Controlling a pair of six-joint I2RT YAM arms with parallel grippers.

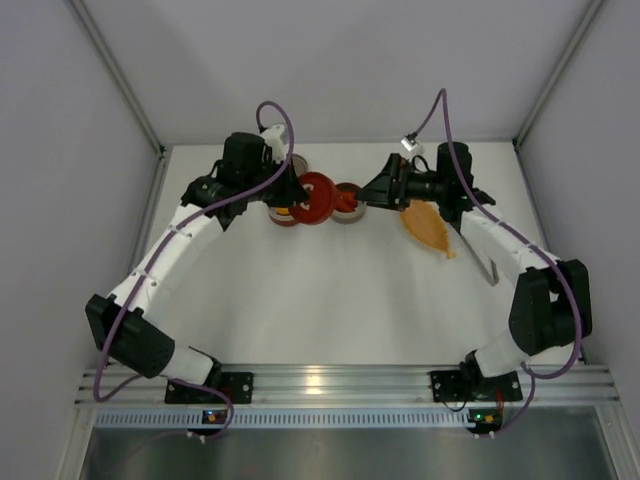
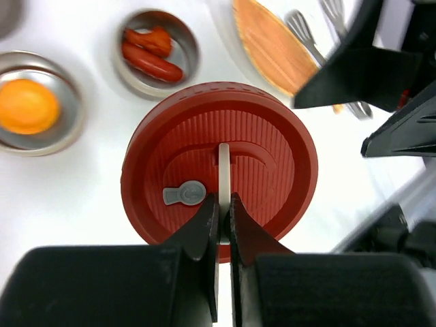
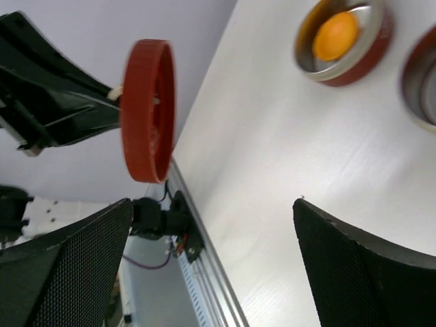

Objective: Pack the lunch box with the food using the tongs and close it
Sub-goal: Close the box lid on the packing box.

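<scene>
The left tool [image 2: 223,204] is clamped on the handle of the round red ribbed lid [image 2: 266,143], held above the bench. Ahead of its tips, the round orange-yellow toy piece [image 2: 27,105] and the red toy slices [image 2: 151,58] already sit in separate round steel tins [image 2: 71,102]. Stacking and closing seem to be what is left. The right tool [image 3: 212,204] stands apart and empty. The slender grey metal tongs [image 2: 303,30] lie unheld behind it.

White table [image 1: 320,295]: steel tins [image 2: 193,60] (food [image 2: 151,61] inside), orange dish [image 1: 428,228], tongs [image 2: 300,30] alongside.

From above, my left arm [image 1: 215,215] and the lid [image 1: 316,197] covered most of the tins [image 1: 284,214], and my right arm [image 1: 500,245] hid part of the tongs [image 1: 489,268]. At my right wrist, one of the tins [image 3: 422,82], blurred, ran off the right edge.
</scene>
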